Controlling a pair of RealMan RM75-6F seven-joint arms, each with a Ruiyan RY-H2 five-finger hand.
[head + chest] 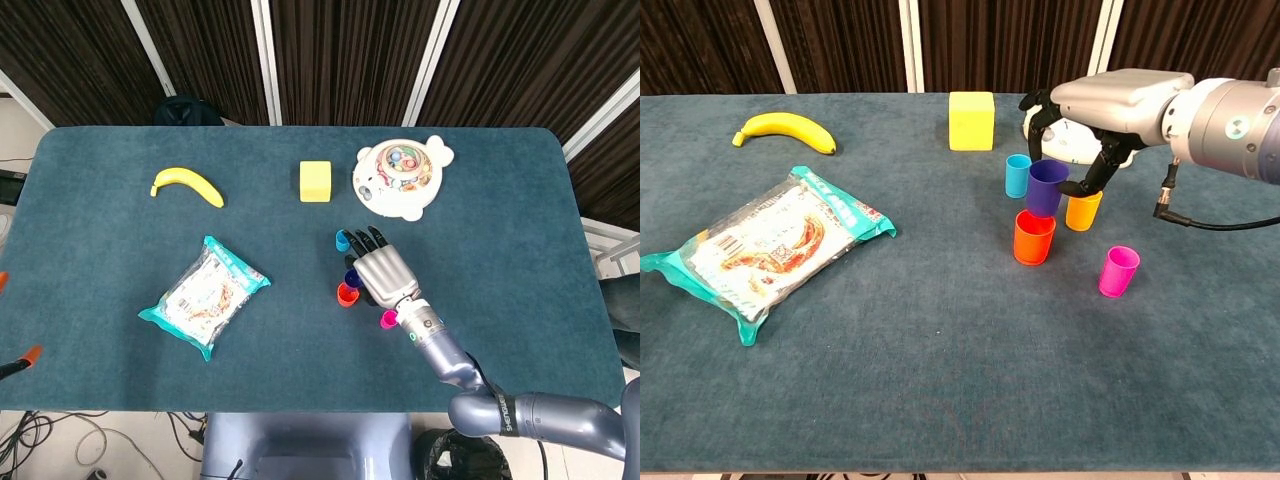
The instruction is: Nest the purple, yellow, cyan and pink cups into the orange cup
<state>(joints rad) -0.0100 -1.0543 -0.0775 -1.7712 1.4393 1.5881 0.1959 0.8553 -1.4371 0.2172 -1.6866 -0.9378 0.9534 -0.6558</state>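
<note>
In the head view the silver right hand (pixel 382 277) covers most of what lies under it: the small yellow plastic cup does not show there at all, and part of the dark purple plastic cup (pixel 351 277) and most of the cyan plastic cup (pixel 342 239) peek out at its left side and fingertips. The pink plastic cup (pixel 388 319) shows only as a rim by the wrist. In the chest view the right arm (pixel 1230 112) runs off the right edge, and the hand hides much of the white round toy (pixel 1068 140) behind it. Where the fingertips meet the purple cup's far side cannot be made out.
</note>
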